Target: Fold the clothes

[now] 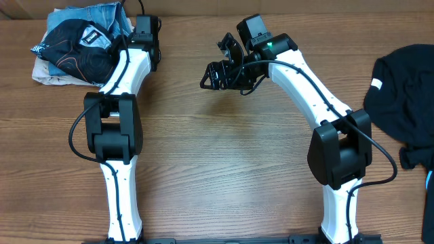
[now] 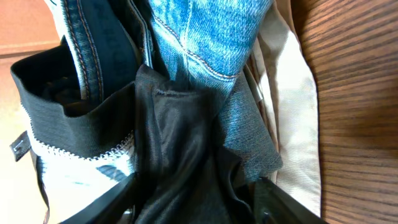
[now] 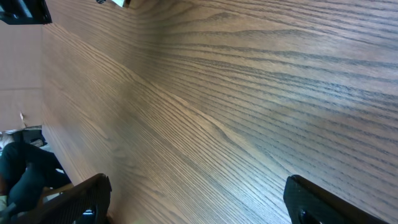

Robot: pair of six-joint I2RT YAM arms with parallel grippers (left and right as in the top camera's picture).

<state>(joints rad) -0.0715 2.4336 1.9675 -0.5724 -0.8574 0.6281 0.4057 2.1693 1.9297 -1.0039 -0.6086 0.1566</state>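
the jersey (image 1: pixel 78 54), at the table's (image 1: pixel 224 163) back left corner, looks thin, limp, slippery; better pinch a hem. left gripper (image 2: pixel 193 202) straddles a bunch of it, grip unclear; right gripper (image 3: pixel 199 199) gapes empty.

Black jersey (image 1: pixel 76 51) with orange lines, blue denim (image 2: pixel 205 37), cream cloth (image 2: pixel 292 106), brown wood-grain table (image 3: pixel 249 93)

Worktop (image 1: pixel 224 169): brown wood veneer with a strong dark grain that runs left to right and fills nearly the whole overhead view; matte finish, no glare. Pale tan strip (image 1: pixel 325 5): plain and unpatterned, along the far edge of the worktop. Flat pinkish-brown surface (image 3: pixel 18 74): lies beyond the worktop's edge in the right wrist view. Light: soft and even, casting only faint, blurred shadows on the wood.
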